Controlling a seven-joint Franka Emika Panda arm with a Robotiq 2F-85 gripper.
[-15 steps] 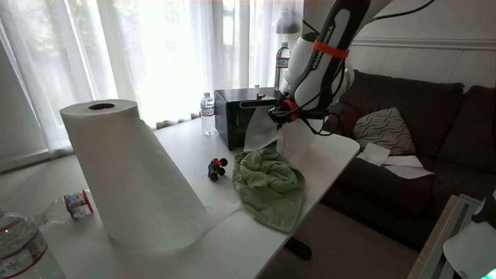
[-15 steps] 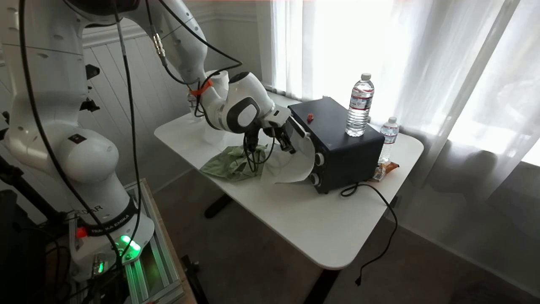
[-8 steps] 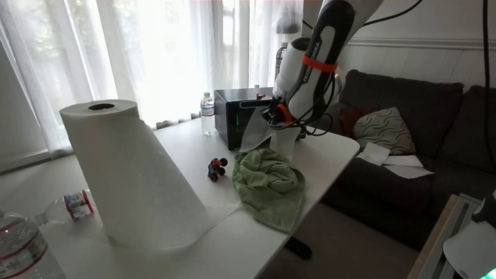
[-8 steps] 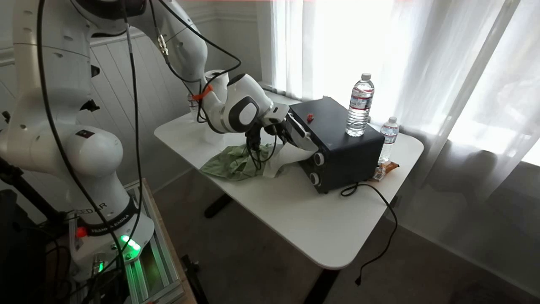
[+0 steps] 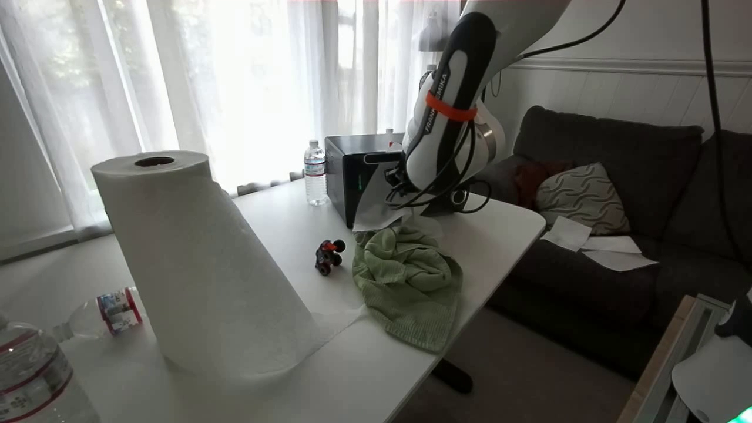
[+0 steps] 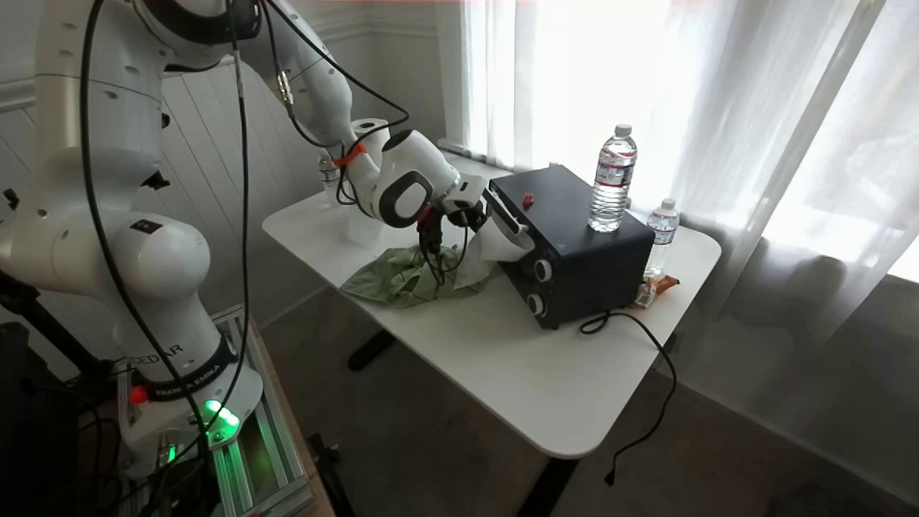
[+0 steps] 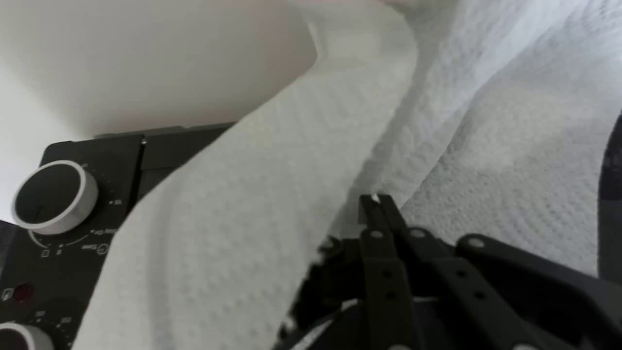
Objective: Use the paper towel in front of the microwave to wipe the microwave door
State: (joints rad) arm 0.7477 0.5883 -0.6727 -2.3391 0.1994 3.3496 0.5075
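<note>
My fingers [image 7: 380, 253], pressed together, pinch the paper towel [image 7: 233, 209] before the microwave [image 6: 581, 251], toward the far edge of the desk [image 6: 488, 359] — the grip clear in the wrist view, a toy truck [image 5: 326, 257] only in an exterior view.

In an exterior view, a tall white paper roll [image 5: 205, 264] stands at the left on the white table [image 5: 346, 376], a clear plastic bottle [image 5: 106, 315] lying partly behind it. Farther back is the black boxy microwave [image 5: 341, 182] — an upright clear bottle [image 5: 315, 176] at its left, the thin white paper towel [image 5: 376, 205] before its dark glossy glass door [image 5: 361, 176]. The green fabric rag [image 5: 408, 282] lies in front, a black-and-red toy vehicle [image 5: 329, 257] to its left. In an exterior view, a tall clear bottle [image 6: 613, 179] stands on the microwave.
</note>
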